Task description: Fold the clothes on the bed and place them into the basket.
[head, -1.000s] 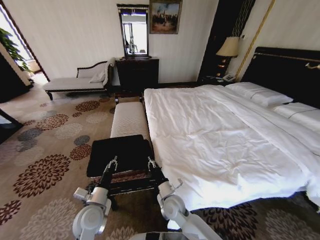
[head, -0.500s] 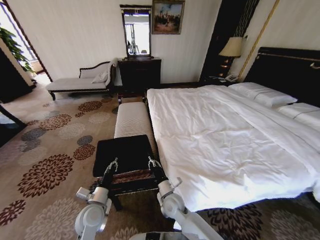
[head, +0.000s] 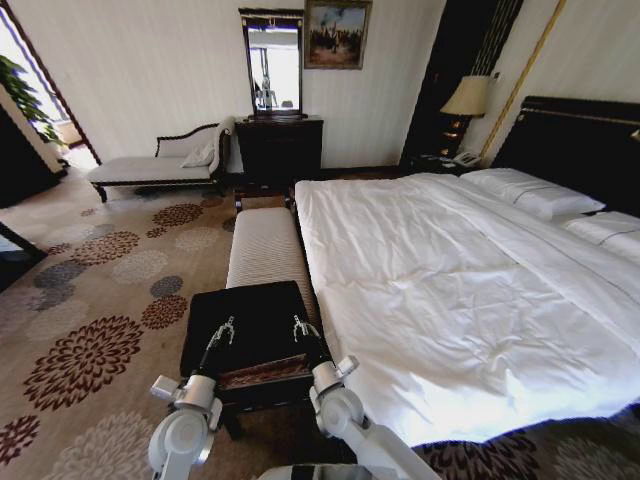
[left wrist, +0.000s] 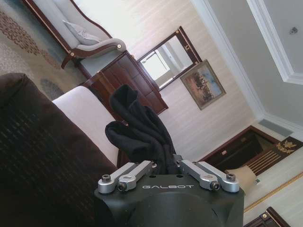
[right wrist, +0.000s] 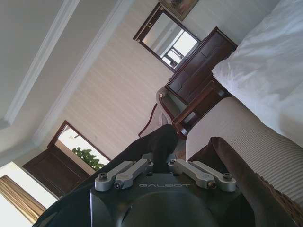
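Head view: both grippers — left (head: 222, 331), right (head: 303, 326) — pinch the black shirt (head: 262, 312) stretched between them, directly above the basket (head: 262, 371).

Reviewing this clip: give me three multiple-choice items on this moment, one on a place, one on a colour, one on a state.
1. Where are the left gripper and right gripper?
A. Over the pillows
B. Over the basket
C. By the chaise longue

2. What colour is the cloth in the left gripper?
A. White
B. Red
C. Black

3. What state is the left gripper in?
A. Shut on the cloth
B. Open and empty
C. Resting on the carpet

Answers:
1 B: the head view shows both grippers above the basket at the bench's near end.
2 C: the left wrist view shows black fabric bunched between the fingers.
3 A: the fingers close around that fabric.
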Controlling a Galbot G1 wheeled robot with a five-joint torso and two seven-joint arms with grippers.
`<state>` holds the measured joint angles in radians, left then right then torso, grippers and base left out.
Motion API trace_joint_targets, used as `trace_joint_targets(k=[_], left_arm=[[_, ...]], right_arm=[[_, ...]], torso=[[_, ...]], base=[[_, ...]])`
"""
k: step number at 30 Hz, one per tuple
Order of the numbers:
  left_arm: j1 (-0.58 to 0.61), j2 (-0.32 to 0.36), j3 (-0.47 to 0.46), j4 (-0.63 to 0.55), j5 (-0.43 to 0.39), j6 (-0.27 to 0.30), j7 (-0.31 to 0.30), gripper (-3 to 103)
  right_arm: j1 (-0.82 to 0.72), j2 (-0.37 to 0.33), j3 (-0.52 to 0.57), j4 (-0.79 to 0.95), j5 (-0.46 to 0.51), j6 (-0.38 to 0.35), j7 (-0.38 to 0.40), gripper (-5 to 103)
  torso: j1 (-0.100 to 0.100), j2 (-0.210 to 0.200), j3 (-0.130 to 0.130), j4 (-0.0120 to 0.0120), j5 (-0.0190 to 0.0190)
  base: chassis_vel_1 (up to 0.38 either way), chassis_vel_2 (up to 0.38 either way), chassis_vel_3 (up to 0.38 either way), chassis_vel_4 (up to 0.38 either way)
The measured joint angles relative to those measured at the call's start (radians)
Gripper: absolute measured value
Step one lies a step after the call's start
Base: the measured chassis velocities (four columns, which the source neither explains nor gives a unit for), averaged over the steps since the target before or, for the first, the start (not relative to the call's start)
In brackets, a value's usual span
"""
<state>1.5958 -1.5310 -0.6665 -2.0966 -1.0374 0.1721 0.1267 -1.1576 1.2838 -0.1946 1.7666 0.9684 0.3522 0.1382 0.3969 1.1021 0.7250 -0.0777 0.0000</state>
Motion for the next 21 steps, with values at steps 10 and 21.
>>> trace_joint_targets(k=[10, 21], left_arm=[[-0.005, -0.007, 0.011, 0.006, 0.007, -0.001, 0.001, 9], [-0.002, -0.006, 0.010, 0.017, 0.014, -0.003, 0.006, 9]], right_arm=[[-0.007, -0.002, 0.009, 0.002, -0.011, 0.014, -0.024, 7], [-0.006, 0.005, 0.013, -0.013, -0.024, 0.016, -0.011, 7]], torso=[[-0.002, 0.001, 0.000, -0.0001, 0.0000], [-0.001, 0.000, 0.000, -0.0001, 0.0000]], base=[[-0.025, 0.018, 0.024, -0.021], [0.000, 0.012, -0.001, -0.015]])
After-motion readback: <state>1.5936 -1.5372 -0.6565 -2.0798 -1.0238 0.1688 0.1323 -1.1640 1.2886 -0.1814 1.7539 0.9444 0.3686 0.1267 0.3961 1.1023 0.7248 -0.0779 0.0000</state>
